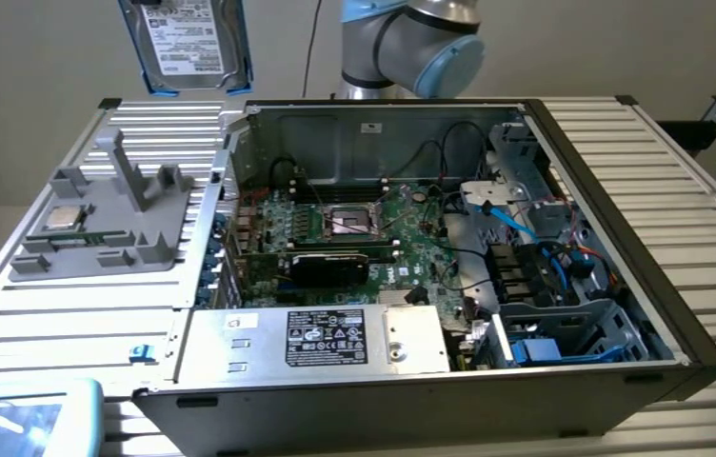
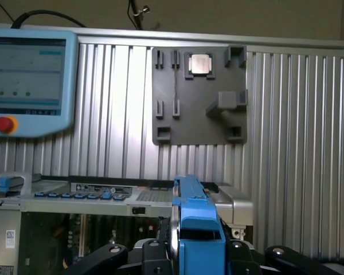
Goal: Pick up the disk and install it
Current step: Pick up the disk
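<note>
- Exterior view: I see the disk [image 1: 188, 43] hanging in the air at the top edge of the picture. Its white label faces the camera and its blue carrier frames it. It is above and behind the grey fixture plate [image 1: 110, 224] on the exterior view's left and touches nothing below.
- The open computer case [image 1: 460, 248] lies on the ribbed metal surface [image 1: 676, 162]. Its motherboard [image 1: 346, 228] is exposed, and the power supply [image 1: 332, 338] runs along the near wall. A metal drive cage [image 1: 562, 328] sits at the near corner on the exterior view's right. The disk is well apart from that cage.
- The processor chip [image 1: 66, 216] rests on the fixture plate, and the arm [image 1: 403, 43] rises behind the case.
- Wrist view: the disk [image 2: 198, 229] shows edge-on, blue carrier toward the camera. The jaws pinch it from both sides.
- Beyond it I make out the fixture plate [image 2: 198, 94] with the chip [image 2: 199, 64]. The teach pendant [image 2: 28, 80] and the rim of the case [image 2: 103, 195] are there too.
- My reading: the pick-up is done and the disk is lifted clear. The install is wholly left, as the disk is not yet inside the case.
</note>
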### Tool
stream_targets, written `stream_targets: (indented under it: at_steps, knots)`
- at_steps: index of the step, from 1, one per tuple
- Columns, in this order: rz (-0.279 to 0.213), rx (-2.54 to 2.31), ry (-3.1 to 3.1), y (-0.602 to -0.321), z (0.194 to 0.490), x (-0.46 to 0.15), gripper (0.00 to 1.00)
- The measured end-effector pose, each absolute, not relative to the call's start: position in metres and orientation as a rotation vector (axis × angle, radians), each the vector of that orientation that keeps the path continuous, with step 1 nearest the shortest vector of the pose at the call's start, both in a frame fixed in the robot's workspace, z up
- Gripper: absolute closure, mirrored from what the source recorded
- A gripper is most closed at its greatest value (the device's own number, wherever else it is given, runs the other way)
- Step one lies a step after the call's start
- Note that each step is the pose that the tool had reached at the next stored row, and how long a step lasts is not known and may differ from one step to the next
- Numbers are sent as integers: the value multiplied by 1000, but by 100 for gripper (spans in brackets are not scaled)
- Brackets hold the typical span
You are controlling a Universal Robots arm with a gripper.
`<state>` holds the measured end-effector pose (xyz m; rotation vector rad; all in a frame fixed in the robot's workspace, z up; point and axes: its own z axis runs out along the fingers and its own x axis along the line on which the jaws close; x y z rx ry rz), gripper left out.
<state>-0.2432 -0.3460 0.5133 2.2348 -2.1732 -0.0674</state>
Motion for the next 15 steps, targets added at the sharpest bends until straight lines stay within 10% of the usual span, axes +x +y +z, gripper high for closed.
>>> stream_targets:
  at_steps: [15]
  knots:
    - [-79,2238,-2176,-368,513,-192,63]
